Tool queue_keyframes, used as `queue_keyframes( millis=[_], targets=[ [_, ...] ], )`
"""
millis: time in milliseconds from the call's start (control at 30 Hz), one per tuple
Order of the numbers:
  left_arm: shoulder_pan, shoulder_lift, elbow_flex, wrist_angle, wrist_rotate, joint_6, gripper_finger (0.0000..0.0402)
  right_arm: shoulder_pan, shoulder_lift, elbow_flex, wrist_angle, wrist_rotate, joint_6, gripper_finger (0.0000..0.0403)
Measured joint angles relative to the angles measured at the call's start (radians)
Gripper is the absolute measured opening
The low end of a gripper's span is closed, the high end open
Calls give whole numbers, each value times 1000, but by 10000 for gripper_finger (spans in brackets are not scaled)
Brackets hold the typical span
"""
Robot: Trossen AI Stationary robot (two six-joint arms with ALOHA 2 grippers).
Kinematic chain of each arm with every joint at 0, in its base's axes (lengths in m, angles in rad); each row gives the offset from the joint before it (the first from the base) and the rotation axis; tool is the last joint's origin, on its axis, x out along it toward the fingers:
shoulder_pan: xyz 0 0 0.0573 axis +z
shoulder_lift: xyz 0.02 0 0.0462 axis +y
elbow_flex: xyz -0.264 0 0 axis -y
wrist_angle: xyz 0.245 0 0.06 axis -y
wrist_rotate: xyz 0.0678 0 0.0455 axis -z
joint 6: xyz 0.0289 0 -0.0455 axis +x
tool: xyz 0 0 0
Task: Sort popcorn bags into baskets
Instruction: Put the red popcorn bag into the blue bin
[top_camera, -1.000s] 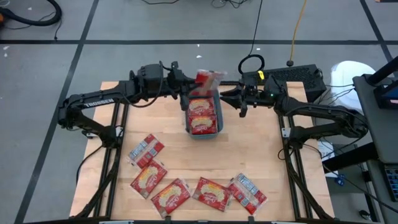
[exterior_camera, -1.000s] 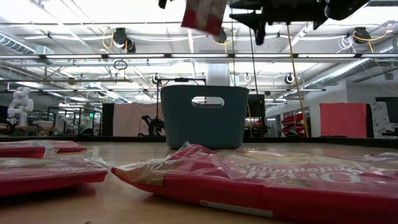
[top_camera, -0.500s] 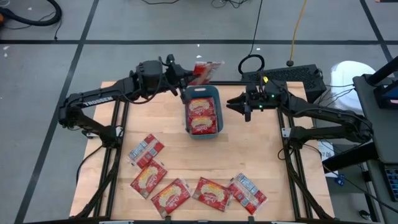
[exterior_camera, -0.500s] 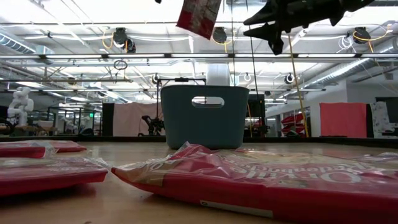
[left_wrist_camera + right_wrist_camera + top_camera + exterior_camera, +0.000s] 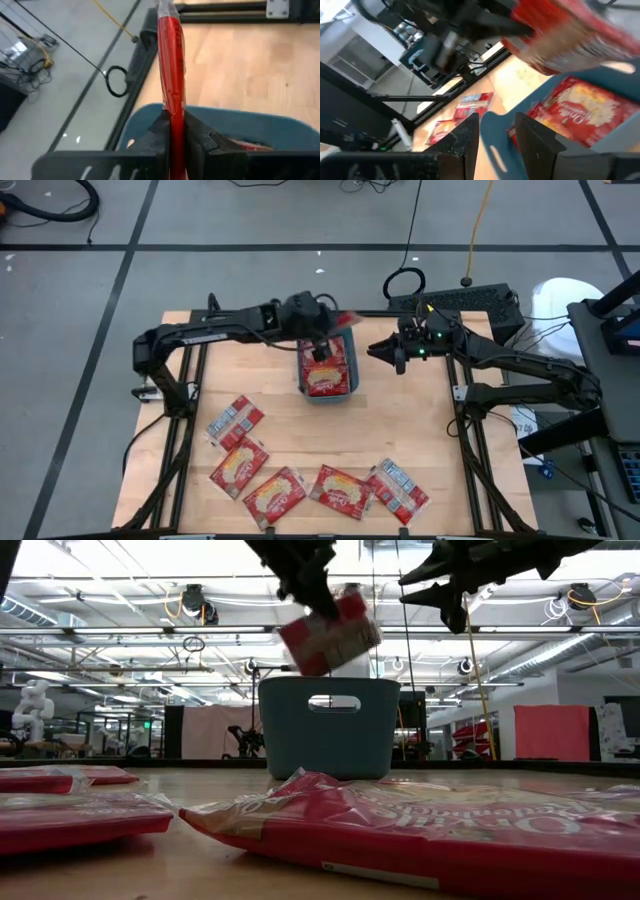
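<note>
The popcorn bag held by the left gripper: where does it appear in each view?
High view: held popcorn bag over the teal basket.
Low view: top centre, above the basket.
Left wrist view: edge-on between the fingers.
Right wrist view: top right.
Shared landmark: the basket.

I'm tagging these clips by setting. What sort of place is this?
Most likely a robotics lab or workshop: a wooden table on a dark metal frame standing on grey floor with cables, open ceiling with strip lights and ducts, and a small white robot figure in the room behind.
</note>
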Motion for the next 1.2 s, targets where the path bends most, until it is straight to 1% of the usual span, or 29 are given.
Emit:
queue_keyframes(
  millis=[133,367,500,633,733,800,900,1067,1200],
  targets=[
    [-7,47,0,-62,-2,17,18,24,-7,0,-1,0,10,118],
    [-21,111,0,-123,-42,90,32,29,-6,0,-19,0,0,118],
    [-30,131,0,-153,-81,139,25,29,-6,0,-41,1,-3,118],
    [-31,147,0,-151,-87,180,19,29,-5,0,-59,2,-3,118],
    [-30,172,0,-120,-99,205,30,29,-6,0,-57,6,-11,118],
    [-25,195,0,-131,-99,240,36,29,-6,0,-58,7,-19,118],
    [-23,228,0,-122,-99,278,36,29,-6,0,-62,32,-21,118],
    [-18,249,0,-127,-96,287,24,29,-6,0,-56,57,-21,118],
    [-12,249,0,-118,-105,288,27,29,-5,0,-56,58,-22,118]
  ],
)
